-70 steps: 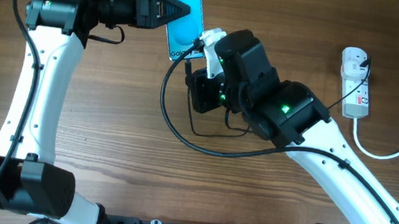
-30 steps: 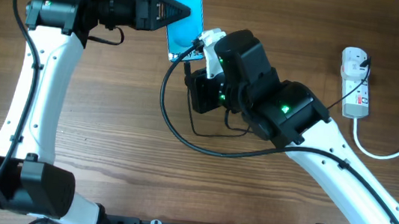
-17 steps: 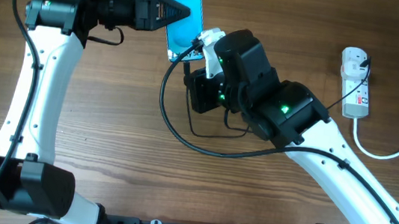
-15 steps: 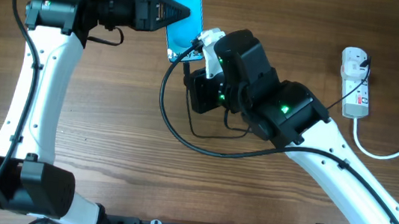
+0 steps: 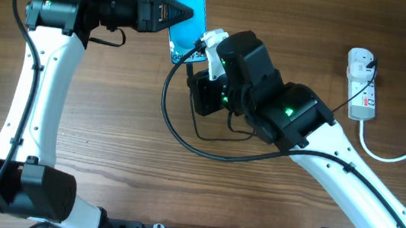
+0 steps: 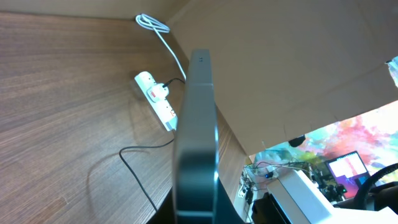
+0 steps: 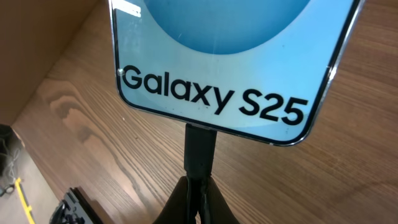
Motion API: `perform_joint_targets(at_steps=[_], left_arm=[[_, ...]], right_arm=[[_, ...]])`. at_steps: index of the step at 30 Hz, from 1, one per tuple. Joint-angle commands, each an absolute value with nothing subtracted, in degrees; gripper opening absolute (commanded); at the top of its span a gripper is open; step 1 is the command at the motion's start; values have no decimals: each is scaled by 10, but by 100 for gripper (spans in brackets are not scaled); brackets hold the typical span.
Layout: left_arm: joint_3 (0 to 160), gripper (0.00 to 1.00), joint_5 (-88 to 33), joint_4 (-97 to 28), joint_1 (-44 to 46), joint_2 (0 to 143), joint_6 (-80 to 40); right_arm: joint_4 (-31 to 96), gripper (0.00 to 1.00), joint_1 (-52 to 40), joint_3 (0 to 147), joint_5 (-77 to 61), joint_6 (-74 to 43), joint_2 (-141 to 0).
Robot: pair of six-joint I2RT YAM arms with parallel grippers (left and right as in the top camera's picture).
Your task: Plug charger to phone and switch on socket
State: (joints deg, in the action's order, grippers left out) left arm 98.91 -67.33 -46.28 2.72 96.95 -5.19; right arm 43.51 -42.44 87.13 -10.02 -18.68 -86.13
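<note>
While the left jaws clamp the phone [image 5: 186, 16], the right jaws pinch the charger [image 7: 200, 155] tip at its bottom port. Plugging looks about done; next means letting go of the plug.

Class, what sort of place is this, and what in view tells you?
Probably a robotics lab: a left arm and a right arm stand at a wooden table, with a monitor and loose wiring beyond it.
</note>
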Motion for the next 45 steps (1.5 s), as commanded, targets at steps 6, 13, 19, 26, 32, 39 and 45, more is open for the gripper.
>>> perform_joint_targets(at_steps=[6,13,19,26,32,39,45], left_arm=[[993,4,-694,-475,32,964,-43],[993,4,-673,-475,32,964,-43],[993,4,-645,-474,31,964,-47],[993,4,-555,-529,34,968,-49],[992,4,-456,-643,59,1022,-49],[992,4,-429,-684,113,1129,-49],[992,4,-412,-646,149,1195,-50]], right_arm=[[394,4,-406,889,-51,-164,-848],[404,13,-406,889,-51,-163,-848],[417,53,-406,889,-57,-163,-848],[453,100,-406,889,-58,-210,-848],[488,100,-398,889,25,-284,-848],[614,100,-295,889,38,-318,-848],[658,100,-222,885,25,-311,-848]])
